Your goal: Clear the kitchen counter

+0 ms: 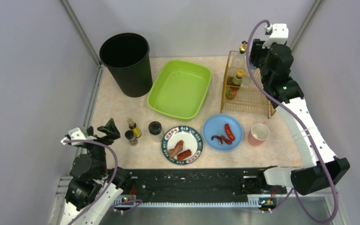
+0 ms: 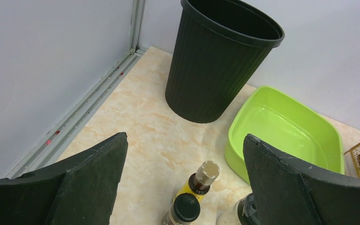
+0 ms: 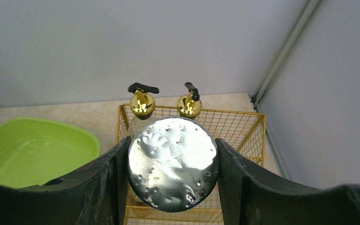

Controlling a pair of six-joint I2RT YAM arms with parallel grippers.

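The kitchen counter (image 1: 122,108) is pale marbled stone. My right gripper (image 1: 258,48) hovers over the gold wire rack (image 1: 246,91). In the right wrist view it (image 3: 171,147) is shut on a container with a shiny round silver lid (image 3: 171,164), above the rack (image 3: 234,126). My left gripper (image 1: 108,129) is open and empty at the near left. In the left wrist view it (image 2: 185,138) is just behind a yellow-labelled sauce bottle (image 2: 201,180) and a small black-capped jar (image 2: 185,208).
A black bin (image 1: 126,63) and a green tub (image 1: 180,88) stand at the back. A patterned plate with sausages (image 1: 182,144), a blue plate with food (image 1: 222,132), a pink mug (image 1: 259,134) and a black-lidded jar (image 1: 155,130) line the front. Two pump bottles (image 3: 142,101) stand in the rack.
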